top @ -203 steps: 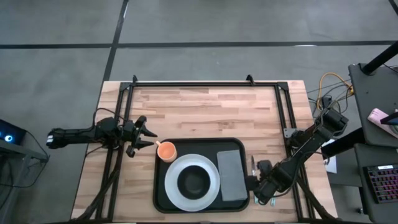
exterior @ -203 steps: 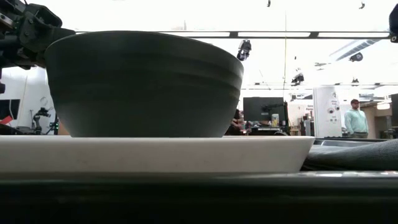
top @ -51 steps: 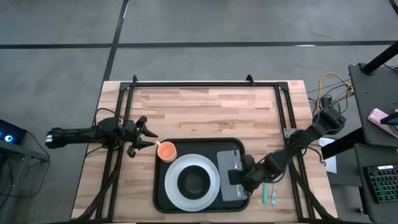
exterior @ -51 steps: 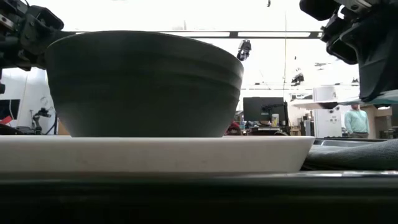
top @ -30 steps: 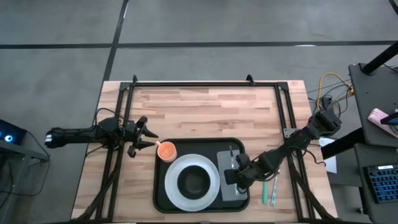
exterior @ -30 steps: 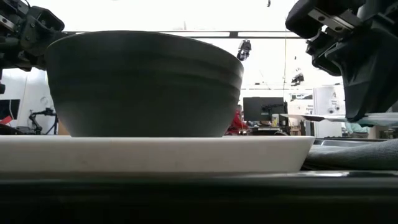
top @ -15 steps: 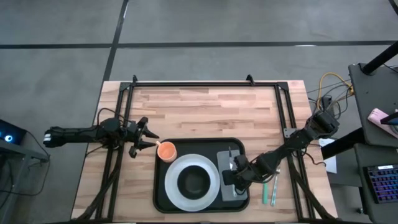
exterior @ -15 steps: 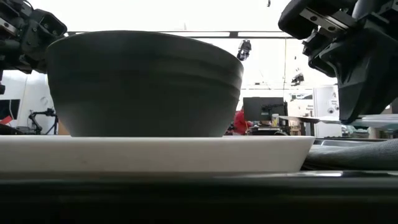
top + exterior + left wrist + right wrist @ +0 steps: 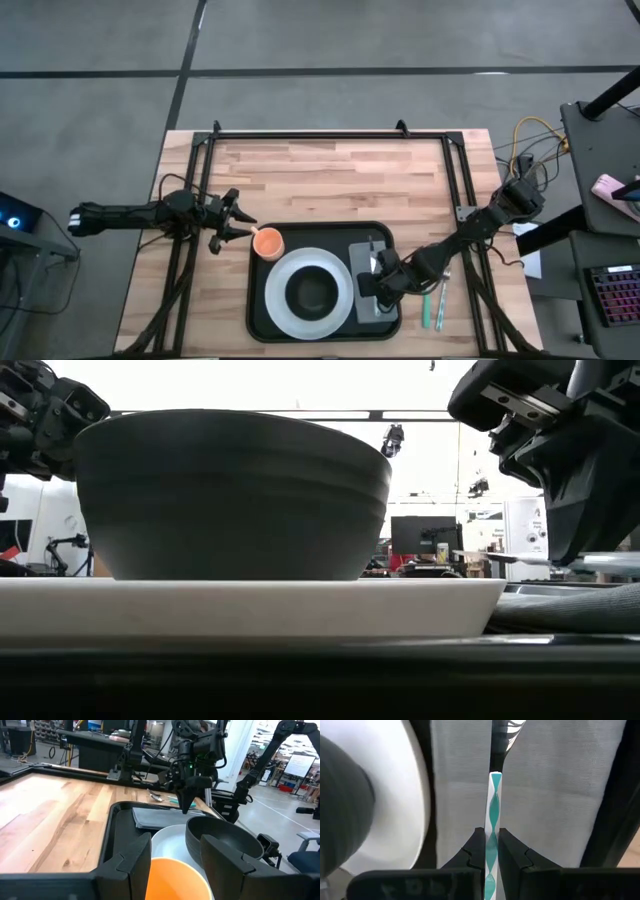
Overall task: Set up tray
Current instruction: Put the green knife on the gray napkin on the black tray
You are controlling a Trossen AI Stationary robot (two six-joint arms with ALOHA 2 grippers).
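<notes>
A black tray (image 9: 310, 233) holds a white plate (image 9: 280, 310) with a dark bowl (image 9: 312, 292), an orange cup (image 9: 267, 241) and a grey napkin (image 9: 375, 312). My right gripper (image 9: 378, 278) hovers over the napkin, shut on a knife (image 9: 372, 248) with a teal-and-white handle. My left gripper (image 9: 238, 228) waits open just left of the cup. In the left wrist view its fingers frame the cup (image 9: 175, 880); I see no touch. My right gripper pinches the knife's teal-and-white handle (image 9: 493, 815) between its two fingers, which slant steeply down from above. The knife runs out ahead of the fingers, blade (image 9: 507, 729) at the far end. It is lifted clear and lies about level (image 9: 500, 557) just above the napkin.
Two more teal-handled utensils (image 9: 432, 308) lie on the wooden table right of the tray. Black frame rails (image 9: 455, 180) run along the table's left, right and far sides. Bare wood lies beyond the tray's far rim.
My right gripper has moved sideways over the napkin with the knife. The fingers have closed on the handle.
</notes>
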